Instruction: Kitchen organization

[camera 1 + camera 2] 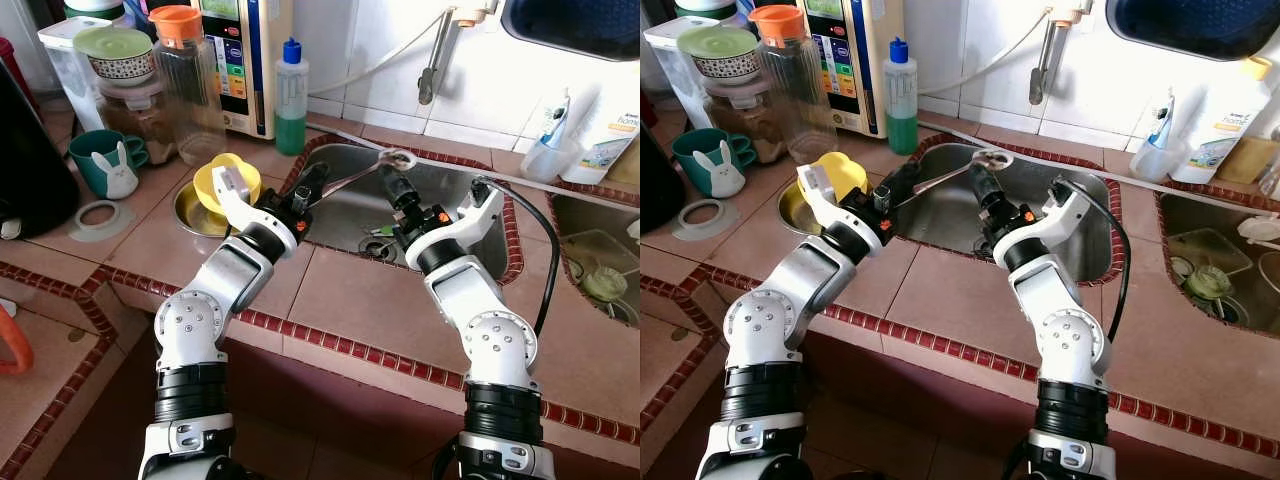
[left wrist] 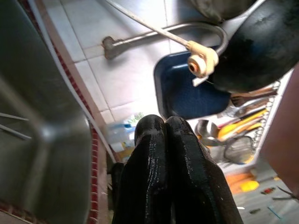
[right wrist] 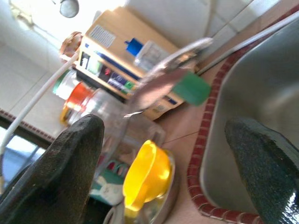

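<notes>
Head views. Both arms reach over the tiled counter (image 1: 330, 290) toward the steel sink (image 1: 350, 205). The left gripper (image 1: 312, 185) sits at the sink's near-left rim, its fingers pinched on the handle end of a long metal ladle (image 1: 950, 176). The ladle rises at a slant across the basin, bowl end up near the far rim; judged, it is held high so it can be carried out of the sink. The right gripper (image 1: 395, 185) hovers just beside the ladle's bowl end, over the basin, and grips nothing; possibly it is placed to steady or take over the ladle. Left of the sink, a yellow cup (image 1: 222, 182) rests in a steel bowl (image 1: 190, 212). Behind stand a green soap bottle (image 1: 291, 97), an orange-lidded pitcher (image 1: 186, 75) and a teal rabbit mug (image 1: 108, 163).

Left wrist view. The two black fingers (image 2: 159, 172) are pressed together, tips closed. What they pinch cannot be seen here. Beyond them: white wall tile, a faucet pipe (image 2: 159, 37), a blue basin (image 2: 187, 93).

Right wrist view. The fingers (image 3: 70, 158) are spread wide with nothing between them. Through the gap, the ladle's bowl (image 3: 163, 77) hangs near, with the yellow cup below it and the sink rim alongside.
</notes>
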